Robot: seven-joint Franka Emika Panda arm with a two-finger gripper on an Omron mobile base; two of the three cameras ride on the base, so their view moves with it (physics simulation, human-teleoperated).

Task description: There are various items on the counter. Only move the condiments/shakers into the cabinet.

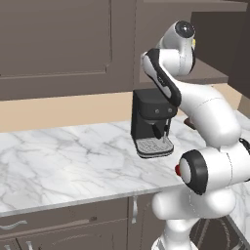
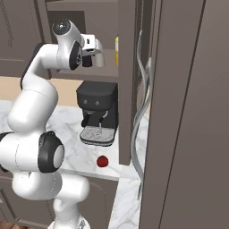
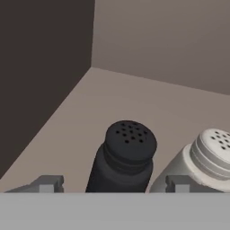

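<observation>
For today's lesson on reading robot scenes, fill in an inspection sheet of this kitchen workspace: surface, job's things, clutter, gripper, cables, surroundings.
Surface: white marble counter with grey veins.
Job's things: dark shaker with perforated cap and grey shaker with pale perforated cap side by side on the flat brown cabinet shelf; yellow bottle on the same shelf.
Clutter: small red round fruit on the counter; black coffee machine.
Gripper: gripper open, fingertips either side of the dark shaker.
Cables: nothing seen.
Surroundings: dark brown wall cabinets, brown drawers below.
</observation>
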